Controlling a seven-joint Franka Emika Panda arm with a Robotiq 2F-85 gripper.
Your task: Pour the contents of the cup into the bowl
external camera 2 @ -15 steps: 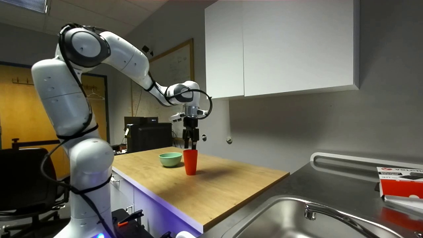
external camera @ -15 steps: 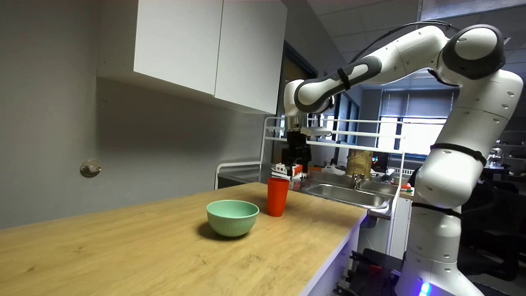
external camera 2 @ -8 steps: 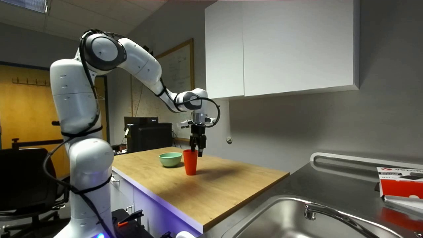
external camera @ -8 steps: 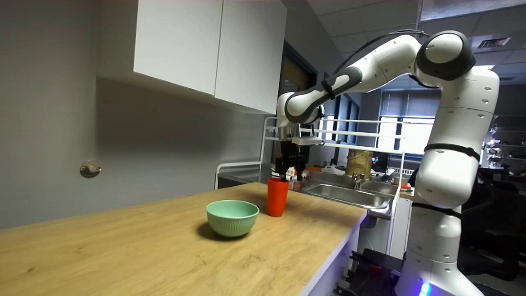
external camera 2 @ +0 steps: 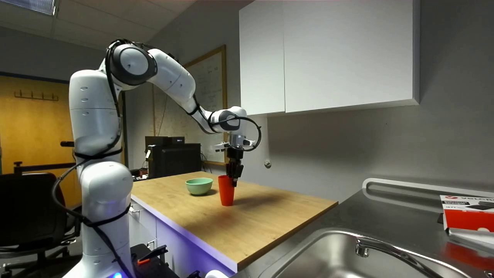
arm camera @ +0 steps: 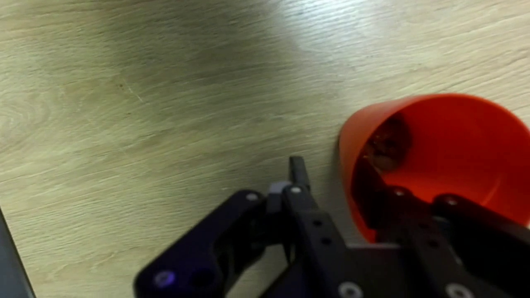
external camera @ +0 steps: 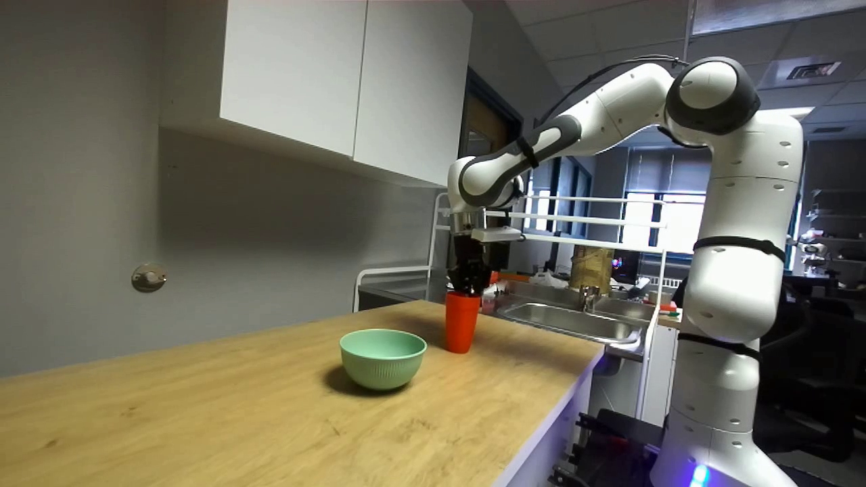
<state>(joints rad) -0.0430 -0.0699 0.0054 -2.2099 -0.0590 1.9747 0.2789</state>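
The red-orange cup (external camera: pixel 460 325) stands on the wooden table, near upright, in both exterior views. My gripper (arm camera: pixel 333 182) straddles its rim: one finger reaches inside the cup (arm camera: pixel 468 153) along the wall, while the other finger (arm camera: pixel 299 171) is outside, with a gap between it and the wall. The jaws are partly closed but not clamped. Small dark contents (arm camera: pixel 387 151), blurred, lie at the cup's bottom. A light-green bowl (external camera 2: pixel 199 187) sits beside the cup, a short way off; the wrist view does not show it.
The wooden table (external camera: pixel 270 406) has its edge beside a steel sink (external camera 2: pixel 339 251) with a faucet. White wall cabinets (external camera 2: pixel 328 58) hang above. A white rack (external camera: pixel 575 220) stands behind the gripper, and a red and white box (external camera 2: pixel 469 212) lies on the steel counter.
My gripper has come down onto the cup's rim, one finger going inside, and the jaws have narrowed. The cup has shifted slightly away from the bowl. The bowl has not moved.
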